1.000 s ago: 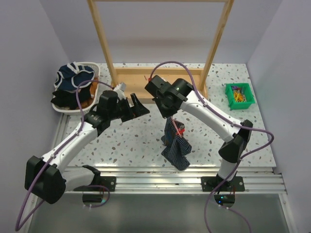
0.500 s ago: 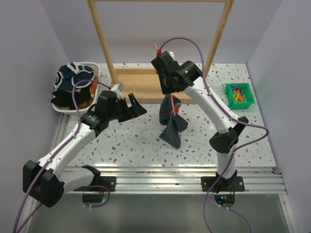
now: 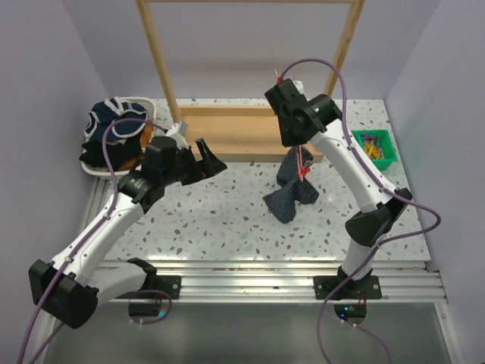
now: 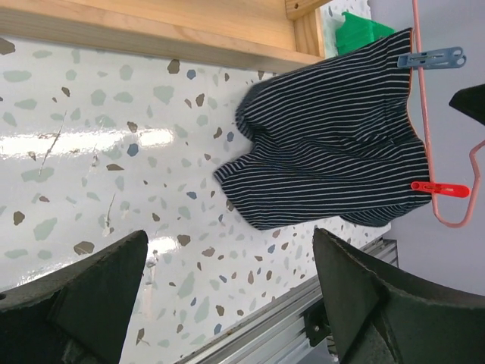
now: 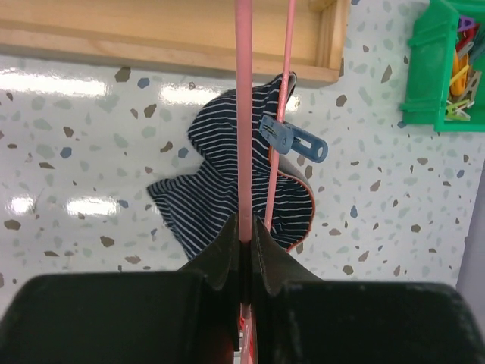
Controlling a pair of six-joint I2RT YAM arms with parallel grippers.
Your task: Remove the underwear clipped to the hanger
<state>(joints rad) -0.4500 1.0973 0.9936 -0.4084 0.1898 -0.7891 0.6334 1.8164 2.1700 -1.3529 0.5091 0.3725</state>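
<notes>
Table: A white speckled terrazzo table (image 3: 212, 220) carried the whole scene in front of you, with both arm bases at its near edge.
Frame: The big pale wooden frame (image 3: 227, 133) stood at the far side, its flat base board lying on the table between two upright posts.
Basket: A white plastic laundry basket (image 3: 148, 106) sat at the far left corner, filled with a heap of navy, white-trimmed and black clothes (image 3: 114, 125).
Left gripper: Your left gripper (image 3: 204, 161) hung over the table left of centre, jaws spread wide and holding nothing, pointed across at the garment.
Right gripper: Your right gripper (image 5: 244, 227) was raised above the frame's base board, its fingers pinched tight on the wire of the hanger.
Underwear: The dark navy pinstriped cloth underwear (image 3: 292, 189) dangled from the hanger just in front of the base board, right of centre, bunched and folded. Whether its lowest fold touched the table could not be told.
Bin: A small green plastic bin (image 3: 373, 149) of coloured pegs sat at the far right, well apart from the garment.
Hanger: The thin pink wire hanger (image 4: 420, 114) ran along the garment's waistband.
Clips: A small red clip (image 4: 439, 188) and a small blue clip (image 4: 430, 58) pinned the waistband to the wire, one near each end.
</notes>
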